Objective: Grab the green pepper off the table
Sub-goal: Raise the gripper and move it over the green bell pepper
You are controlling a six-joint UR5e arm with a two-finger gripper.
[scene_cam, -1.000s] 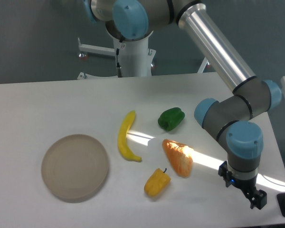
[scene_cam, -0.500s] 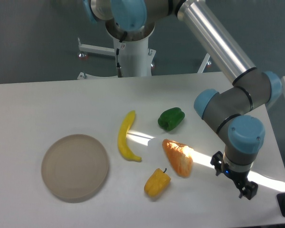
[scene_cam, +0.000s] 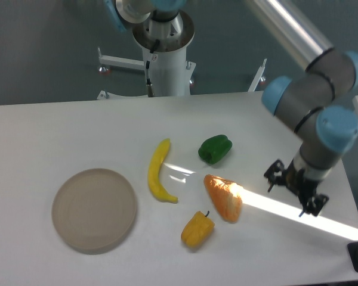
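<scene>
The green pepper (scene_cam: 215,148) is small, glossy and dark green, and lies on the white table (scene_cam: 59,131) a little right of centre. My gripper (scene_cam: 295,188) hangs over the table to the right of the pepper and slightly nearer the front, well apart from it. Its two dark fingers are spread and hold nothing.
A yellow banana (scene_cam: 157,171) lies left of the green pepper. An orange pepper (scene_cam: 224,197) and a yellow pepper (scene_cam: 197,229) lie in front of it. A round beige plate (scene_cam: 94,209) sits at the front left. The arm's base column (scene_cam: 166,59) stands behind the table.
The gripper has moved up and back from the table's front right corner towards the middle right, and has turned. The objects on the table have not moved.
</scene>
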